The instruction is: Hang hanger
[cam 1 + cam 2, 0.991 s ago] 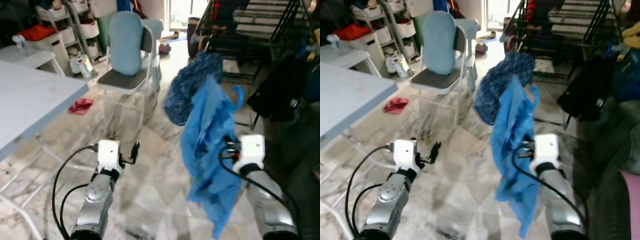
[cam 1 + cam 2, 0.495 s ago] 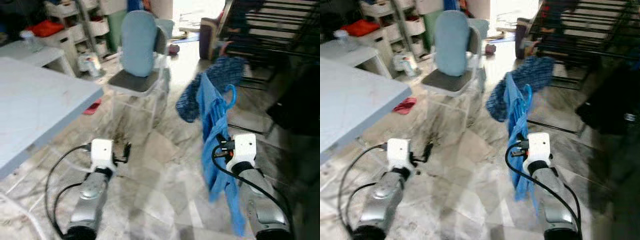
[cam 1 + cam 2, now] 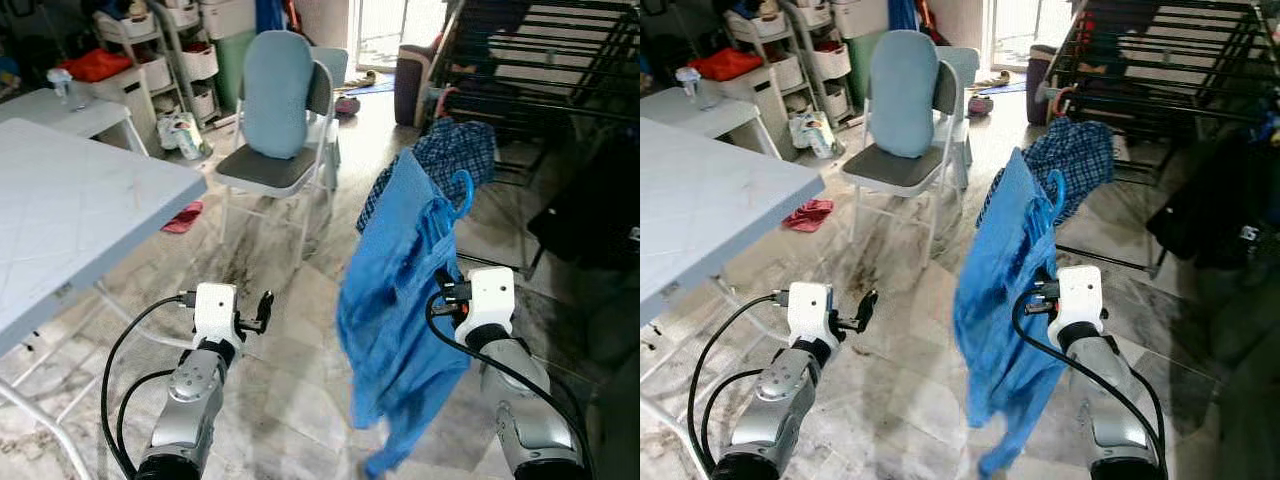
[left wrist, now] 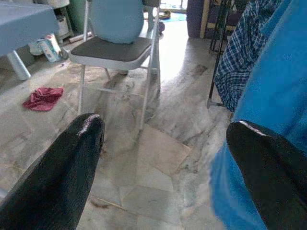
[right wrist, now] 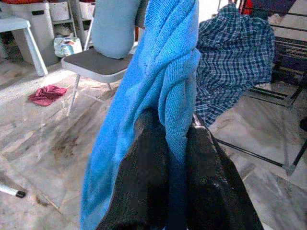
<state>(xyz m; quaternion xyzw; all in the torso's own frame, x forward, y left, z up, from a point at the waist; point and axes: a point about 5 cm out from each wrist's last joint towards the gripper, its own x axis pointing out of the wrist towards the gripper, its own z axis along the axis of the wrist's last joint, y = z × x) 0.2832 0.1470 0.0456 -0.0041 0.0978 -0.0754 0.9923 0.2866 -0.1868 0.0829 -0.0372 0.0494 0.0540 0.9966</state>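
Observation:
A blue knitted garment [image 3: 395, 290] hangs on a blue hanger whose hook [image 3: 463, 188] sticks up beside it. My right gripper [image 5: 168, 139] is shut on the garment and hanger, held upright in front of me at chest height. The cloth hides the fingertips in the eye views. Behind it stands a black drying rack [image 3: 540, 60], with a plaid shirt [image 3: 455, 155] draped over its near rail. My left gripper [image 4: 163, 129] is open and holds nothing. It is held low over the floor to the left, apart from the garment.
A folding chair [image 3: 275, 110] with a pale blue cushion stands ahead on the left. A grey table [image 3: 70, 220] fills the left side. A red cloth [image 3: 182, 217] lies on the marble floor. Dark clothing [image 3: 590, 210] hangs at the right, and shelves [image 3: 180, 50] line the back wall.
The whole view has shifted and sharpened, so the camera moved. The blue garment has swung out to the left under my right gripper. Both grippers keep their state.

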